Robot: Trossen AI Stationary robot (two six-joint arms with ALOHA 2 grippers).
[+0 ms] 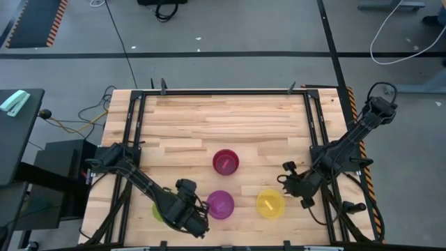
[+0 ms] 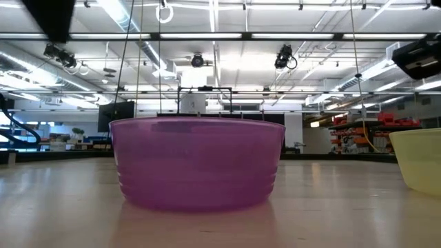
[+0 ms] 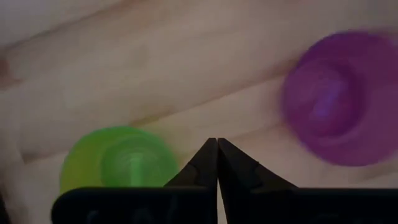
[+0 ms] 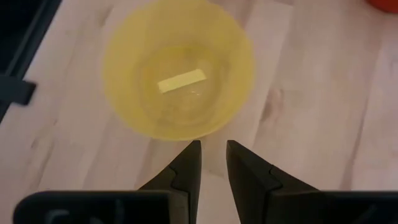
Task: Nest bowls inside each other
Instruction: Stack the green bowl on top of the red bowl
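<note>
Three bowls stand upright on their bases in the high view: a pink bowl (image 1: 225,162), a purple bowl (image 1: 221,204) (image 2: 198,162) and a yellow bowl (image 1: 270,203) (image 4: 179,78) (image 2: 420,160). A green bowl (image 1: 157,211) (image 3: 118,160) shows partly from under my left arm. My left gripper (image 1: 196,223) (image 3: 216,148) is shut and hangs over bare table between the green bowl and the purple bowl (image 3: 342,96). My right gripper (image 1: 287,183) (image 4: 213,149) is open by a narrow gap, just short of the yellow bowl's rim. I see no blue bowl.
An orange thing (image 4: 385,3) shows at the edge of the right wrist view; I cannot tell what it is. Black rails (image 1: 136,139) frame the wooden table. The far half of the table (image 1: 223,115) is bare wood. A yellow strip (image 4: 181,80) lies inside the yellow bowl.
</note>
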